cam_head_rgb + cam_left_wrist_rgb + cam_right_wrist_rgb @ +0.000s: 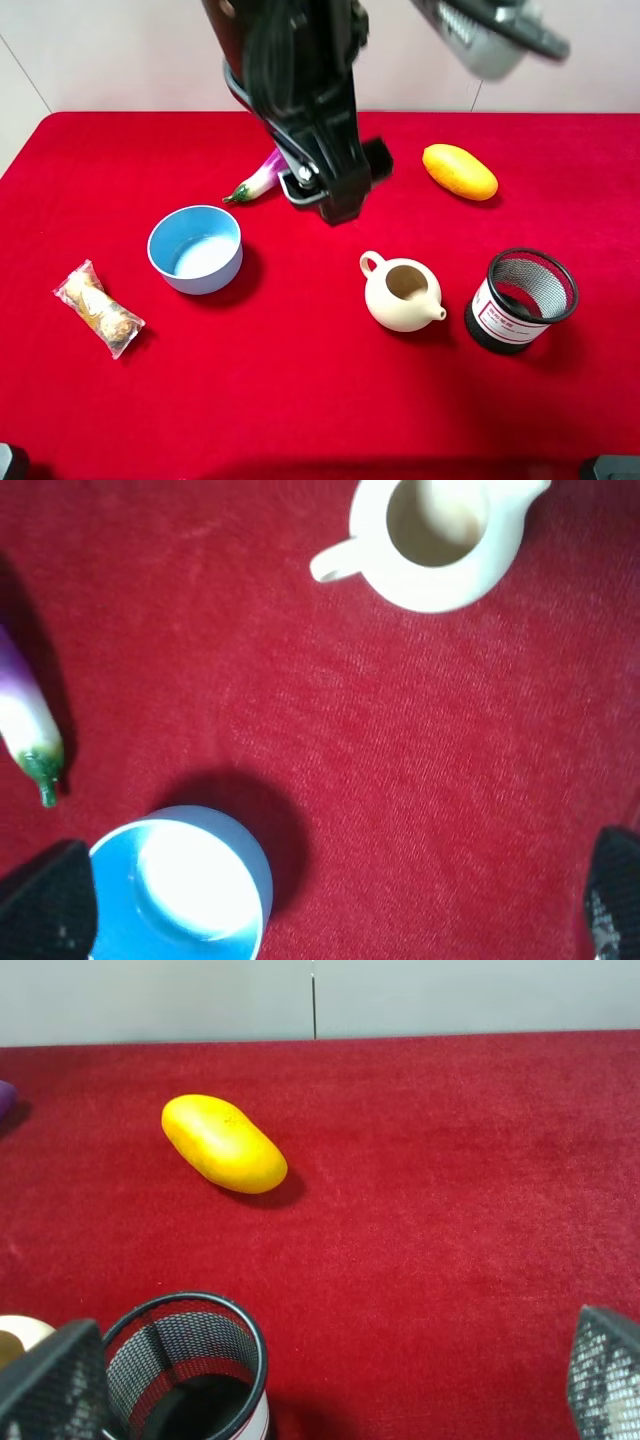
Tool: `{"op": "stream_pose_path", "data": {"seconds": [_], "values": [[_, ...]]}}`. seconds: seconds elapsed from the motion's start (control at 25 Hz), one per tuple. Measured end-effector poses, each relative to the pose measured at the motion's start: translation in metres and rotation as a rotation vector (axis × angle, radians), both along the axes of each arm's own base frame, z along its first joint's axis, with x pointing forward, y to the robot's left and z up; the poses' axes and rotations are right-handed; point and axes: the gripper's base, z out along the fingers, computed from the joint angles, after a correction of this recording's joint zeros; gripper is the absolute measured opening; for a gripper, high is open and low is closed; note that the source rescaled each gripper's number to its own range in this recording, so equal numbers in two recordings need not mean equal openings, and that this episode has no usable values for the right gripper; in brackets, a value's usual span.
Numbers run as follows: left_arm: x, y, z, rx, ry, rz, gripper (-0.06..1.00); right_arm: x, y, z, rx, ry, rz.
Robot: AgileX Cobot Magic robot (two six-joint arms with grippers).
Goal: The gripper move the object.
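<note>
The cream-white teapot point(400, 292) stands upright without a lid on the red cloth, right of centre, with its handle toward the back left and its spout toward the front right. My left gripper point(345, 195) hangs above the cloth behind the teapot, apart from it. In the left wrist view the left gripper point(330, 905) is open wide and empty, and the teapot point(435, 540) lies well beyond its fingertips point(45, 905). My right gripper point(325, 1390) is open and empty, held high. A sliver of the teapot point(18, 1338) shows at that view's edge.
A light blue bowl point(195, 248) sits left of centre, with a wrapped snack point(98, 308) further left. A purple-white eggplant point(258, 178) lies beside the left arm. A yellow mango point(459, 171) is at the back right. A black mesh cup point(520, 298) stands right of the teapot.
</note>
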Motion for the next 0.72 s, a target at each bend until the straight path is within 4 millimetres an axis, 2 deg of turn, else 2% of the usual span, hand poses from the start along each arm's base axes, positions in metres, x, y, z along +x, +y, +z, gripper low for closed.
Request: {"op": "stream_pose_path", "data": {"seconds": [0.28, 0.36, 0.44, 0.48, 0.52, 0.56, 0.6, 0.72], "values": [[-0.014, 0.024, 0.034, -0.102, -0.038, 0.048, 1.0, 0.0, 0.0, 0.0, 0.0, 0.0, 0.0], [-0.016, 0.03, 0.037, -0.114, -0.043, 0.061, 1.0, 0.0, 0.0, 0.0, 0.0, 0.0, 0.0], [-0.022, 0.042, 0.042, -0.128, -0.053, 0.082, 1.0, 0.0, 0.0, 0.0, 0.0, 0.0, 0.0], [-0.028, 0.055, 0.045, -0.135, -0.065, 0.104, 1.0, 0.0, 0.0, 0.0, 0.0, 0.0, 0.0], [-0.028, 0.055, 0.045, -0.135, -0.065, 0.104, 1.0, 0.0, 0.0, 0.0, 0.0, 0.0, 0.0], [-0.032, 0.064, 0.046, -0.137, -0.071, 0.111, 1.0, 0.0, 0.0, 0.0, 0.0, 0.0, 0.0], [-0.04, 0.079, 0.046, -0.143, -0.08, 0.129, 1.0, 0.0, 0.0, 0.0, 0.0, 0.0, 0.0], [-0.052, 0.105, 0.046, -0.149, -0.102, 0.136, 1.0, 0.0, 0.0, 0.0, 0.0, 0.0, 0.0]]}}
